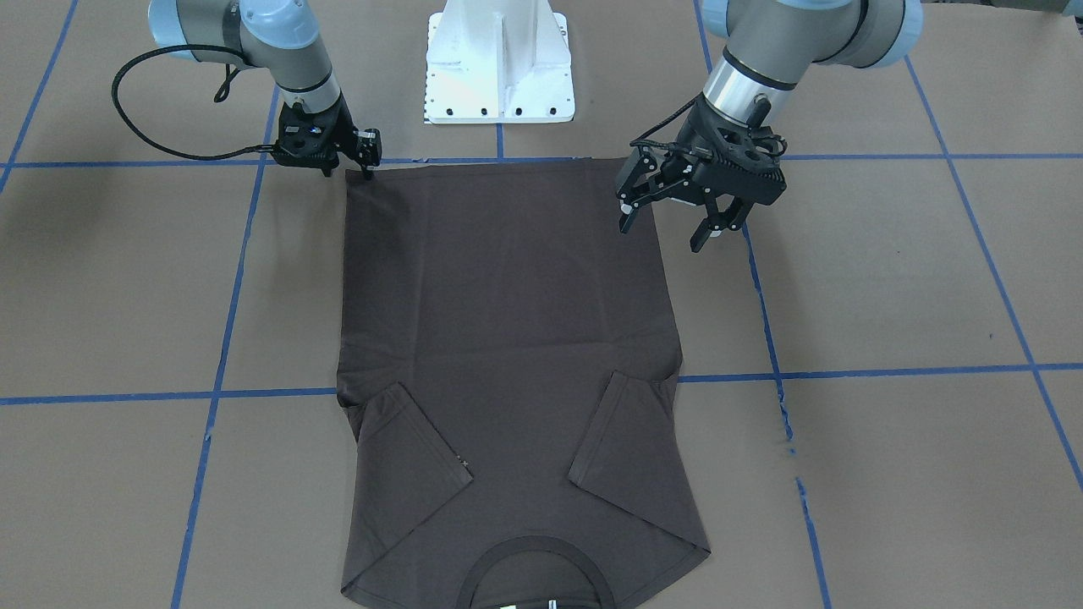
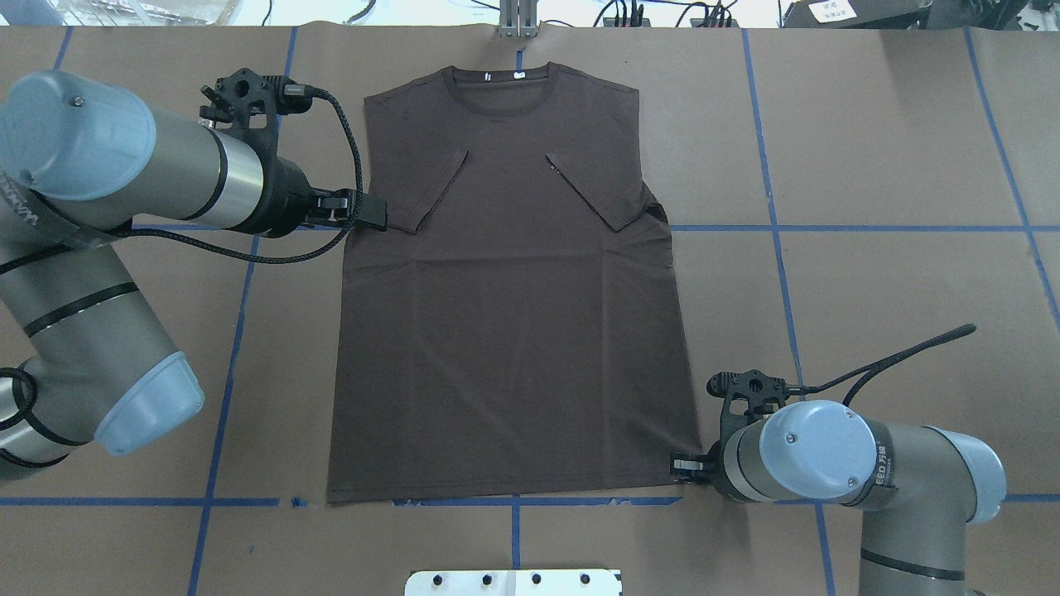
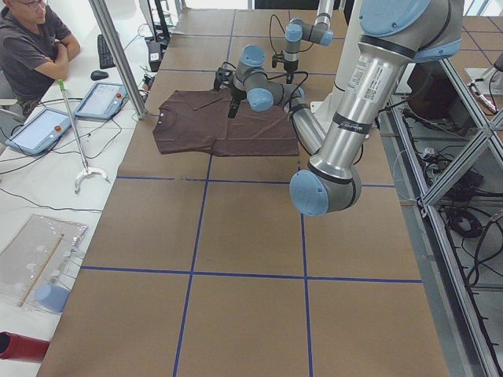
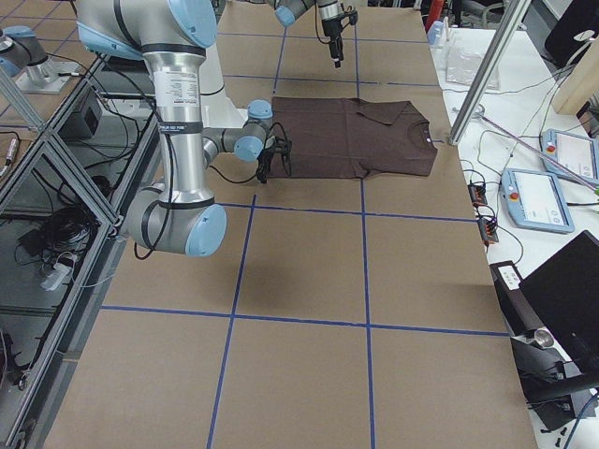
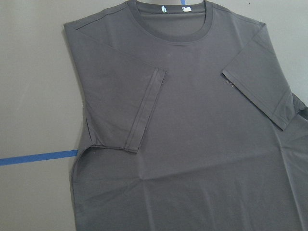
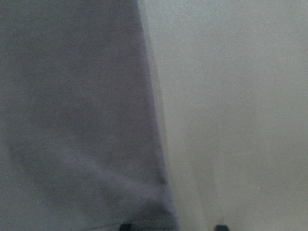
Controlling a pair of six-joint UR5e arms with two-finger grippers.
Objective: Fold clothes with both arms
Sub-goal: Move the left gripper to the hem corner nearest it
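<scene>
The dark brown T-shirt (image 1: 508, 321) lies flat on the brown table, both sleeves folded in over its front. Its collar with white tags (image 2: 501, 76) is at the far side from the robot. My left gripper (image 1: 668, 227) is open and empty, raised above the shirt's edge on my left side; in the overhead view it (image 2: 368, 213) is by the folded left sleeve. My right gripper (image 1: 365, 165) is low at the hem corner (image 2: 681, 466). Its wrist view shows the two fingertips (image 6: 126, 226) apart, either side of the shirt's corner (image 6: 72, 120).
The white pedestal base (image 1: 499, 68) stands just behind the hem. Blue tape lines (image 1: 888, 372) cross the brown table cover. A metal post (image 2: 517, 21) stands past the collar. An operator (image 3: 31, 47) sits beyond the far edge with tablets (image 3: 102, 100).
</scene>
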